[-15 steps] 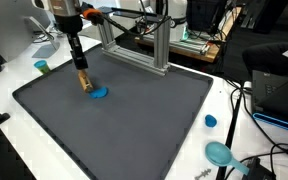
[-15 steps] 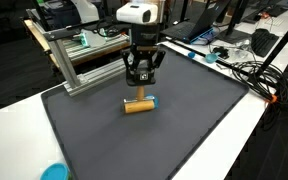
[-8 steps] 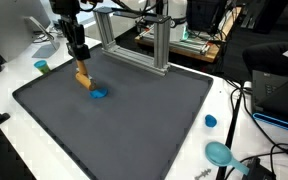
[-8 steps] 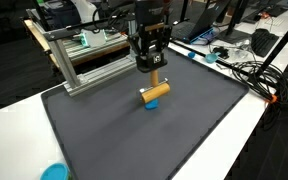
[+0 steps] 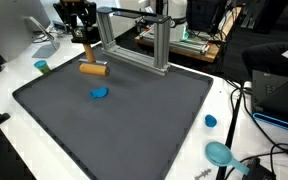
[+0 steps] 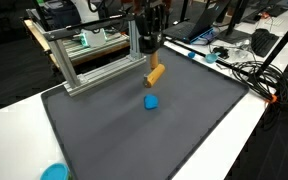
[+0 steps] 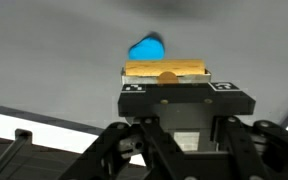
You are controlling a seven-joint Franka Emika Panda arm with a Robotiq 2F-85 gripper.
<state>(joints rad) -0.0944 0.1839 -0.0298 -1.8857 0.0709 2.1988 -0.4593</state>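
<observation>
Pincer (image 5: 88, 19) clamped on a tan wooden cylinder (image 5: 95, 70), held level in the air above the grey mat (image 5: 134, 125), small blue piece (image 5: 99, 94) lying on the mat

Both exterior views look down from different near corners across the dark grey rectangular mat (image 5: 134, 125) toward the silver aluminium frame (image 5: 165, 45). The wrist view looks closely past the gripper (image 7: 166, 76) onto that mat.

Wooden handle in jaws, above blue lump (image 5: 99, 93) on mat (image 5: 144, 125)
</observation>
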